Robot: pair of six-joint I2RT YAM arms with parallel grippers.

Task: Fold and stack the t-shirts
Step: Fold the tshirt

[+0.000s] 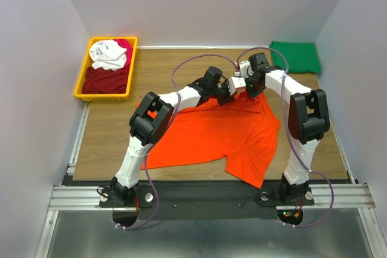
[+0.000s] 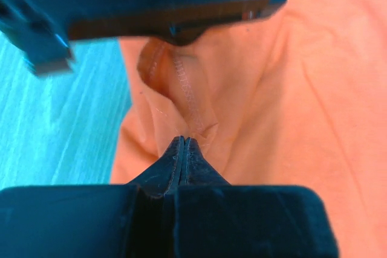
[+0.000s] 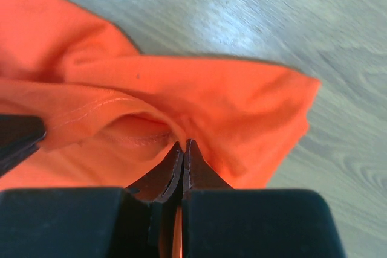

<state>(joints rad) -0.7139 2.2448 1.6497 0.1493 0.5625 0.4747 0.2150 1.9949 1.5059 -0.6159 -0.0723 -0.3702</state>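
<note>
Shirt (image 1: pixel 211 134) spread on table (image 1: pixel 109 134), far edge at 12 o'clock. L gripper (image 2: pixel 183 143) & R gripper (image 3: pixel 183 146) both pinched shut on that edge, close together. Cloth light, limp, sags; prob best held at seams/corners.

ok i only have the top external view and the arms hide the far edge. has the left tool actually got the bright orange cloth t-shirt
observer: yes. The left wrist view shows the left tool shut, with a stitched hem of the bright orange cloth t-shirt running right into its tips.
operator: and the right one
observer: the right tool is shut too. A sliver of orange cloth shows between its fingers, and just past the tips the shirt bunches into a raised fold over the wooden table.
</note>
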